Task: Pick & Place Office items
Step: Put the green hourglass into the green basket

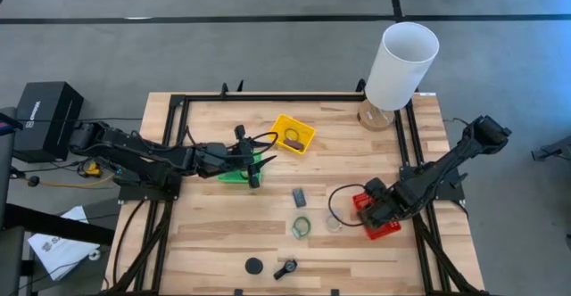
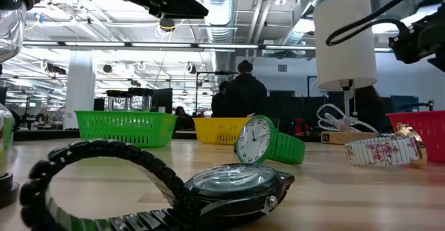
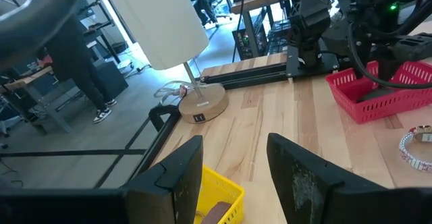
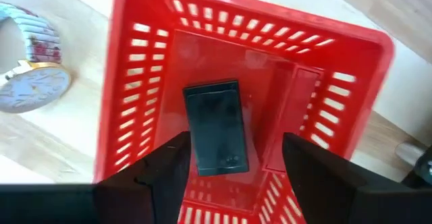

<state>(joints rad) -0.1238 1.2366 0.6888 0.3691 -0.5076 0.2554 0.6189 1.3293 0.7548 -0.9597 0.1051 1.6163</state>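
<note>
Office items are partly sorted: on the tabletop (image 1: 223,242) the red tray (image 4: 351,69) holds a dark block (image 4: 216,126) and the yellow tray (image 1: 299,125) a brown oblong (image 1: 293,136). Right end effector (image 4: 233,177) hovers released over the red tray; left end effector (image 3: 233,177), also released, hangs near the green tray (image 1: 234,173). Green watch (image 2: 268,142), floral watch (image 2: 386,147), black watch (image 2: 229,186) and black puck (image 1: 254,265) remain loose

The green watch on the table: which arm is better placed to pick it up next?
Probably the right. Its end effector hangs open over the red tray, close to the green watch. The left end effector is open over the green tray, farther away.
</note>
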